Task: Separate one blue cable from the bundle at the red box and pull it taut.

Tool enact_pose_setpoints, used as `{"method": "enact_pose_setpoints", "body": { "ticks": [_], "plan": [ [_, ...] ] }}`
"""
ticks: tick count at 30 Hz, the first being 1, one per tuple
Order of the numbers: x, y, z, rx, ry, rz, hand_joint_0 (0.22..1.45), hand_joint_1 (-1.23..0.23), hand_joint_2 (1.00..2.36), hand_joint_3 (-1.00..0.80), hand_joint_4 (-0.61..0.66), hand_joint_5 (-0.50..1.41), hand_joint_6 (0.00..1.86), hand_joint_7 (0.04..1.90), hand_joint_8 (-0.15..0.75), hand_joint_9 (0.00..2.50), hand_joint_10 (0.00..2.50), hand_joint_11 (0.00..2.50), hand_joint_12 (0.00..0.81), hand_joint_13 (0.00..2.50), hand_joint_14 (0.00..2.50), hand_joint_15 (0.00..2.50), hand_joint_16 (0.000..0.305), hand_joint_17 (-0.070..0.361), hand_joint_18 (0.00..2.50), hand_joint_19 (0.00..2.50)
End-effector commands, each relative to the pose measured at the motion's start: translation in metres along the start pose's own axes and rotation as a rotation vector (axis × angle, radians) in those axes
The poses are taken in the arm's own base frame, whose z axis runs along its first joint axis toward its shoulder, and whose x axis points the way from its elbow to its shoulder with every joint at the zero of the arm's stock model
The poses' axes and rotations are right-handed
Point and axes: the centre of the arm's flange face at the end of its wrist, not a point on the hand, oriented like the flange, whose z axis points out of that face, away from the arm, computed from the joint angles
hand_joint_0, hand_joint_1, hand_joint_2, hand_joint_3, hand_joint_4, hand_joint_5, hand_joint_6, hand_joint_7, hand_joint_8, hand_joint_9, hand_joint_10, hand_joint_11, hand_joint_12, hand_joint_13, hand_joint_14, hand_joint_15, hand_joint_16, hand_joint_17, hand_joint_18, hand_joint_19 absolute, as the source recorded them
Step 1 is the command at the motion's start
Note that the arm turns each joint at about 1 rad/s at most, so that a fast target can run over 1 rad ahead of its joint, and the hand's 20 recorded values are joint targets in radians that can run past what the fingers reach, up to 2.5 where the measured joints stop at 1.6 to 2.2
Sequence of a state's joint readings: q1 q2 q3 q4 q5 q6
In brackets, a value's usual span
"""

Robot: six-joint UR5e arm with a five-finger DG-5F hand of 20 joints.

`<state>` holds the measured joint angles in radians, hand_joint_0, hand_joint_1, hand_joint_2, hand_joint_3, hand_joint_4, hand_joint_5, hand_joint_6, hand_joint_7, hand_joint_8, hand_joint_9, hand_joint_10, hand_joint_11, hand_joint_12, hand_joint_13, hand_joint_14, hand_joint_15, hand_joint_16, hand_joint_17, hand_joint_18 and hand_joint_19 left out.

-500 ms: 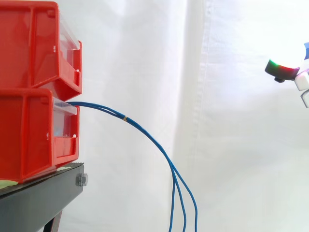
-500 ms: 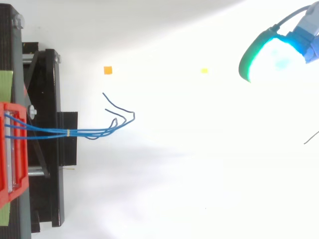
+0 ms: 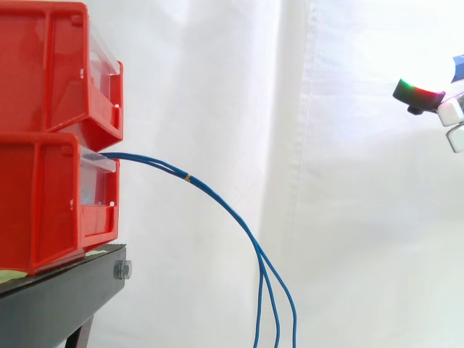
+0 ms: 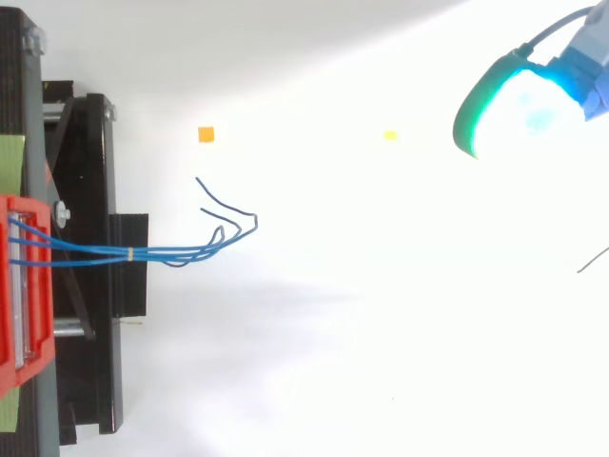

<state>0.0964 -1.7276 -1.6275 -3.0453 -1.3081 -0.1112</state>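
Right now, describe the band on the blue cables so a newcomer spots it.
Start at the stacked red bins on the black stand. Blue cables leave the lower bin and arc downward. Near the bin, a thin yellowish band circles them, the bundle's only non-blue mark.

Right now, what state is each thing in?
blue cables: slack, banded together, drooping, none separated.
lower red bin: on the black stand, cables leaving its front.
upper red bin: stacked on the lower one.
hand: high, apart from the cables, touching nothing.

Open room right of cables [image 3: 187,177] (bins [image 3: 51,145] left).
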Motion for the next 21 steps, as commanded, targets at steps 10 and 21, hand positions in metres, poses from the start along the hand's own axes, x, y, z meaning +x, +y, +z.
{"method": "enact_pose_setpoints", "body": {
  "ticks": [10,21],
  "plan": [
    [0.0004,-0.0001,0.0008,-0.004,0.0,-0.001,0.51,-0.6,1.0,-0.5,0.14,-0.18,0.5,0.77,0.233,0.64,0.01,0.19,0.308,0.55,0.01,0.3,0.037,0.084,0.37,0.51],
    [0.0034,0.0033,0.0048,-0.036,-0.017,-0.059,0.52,-0.6,1.0,-0.5,0.15,-0.18,0.5,0.78,0.234,0.65,0.01,0.2,0.309,0.56,0.01,0.3,0.037,0.084,0.38,0.52]
  ]
}}
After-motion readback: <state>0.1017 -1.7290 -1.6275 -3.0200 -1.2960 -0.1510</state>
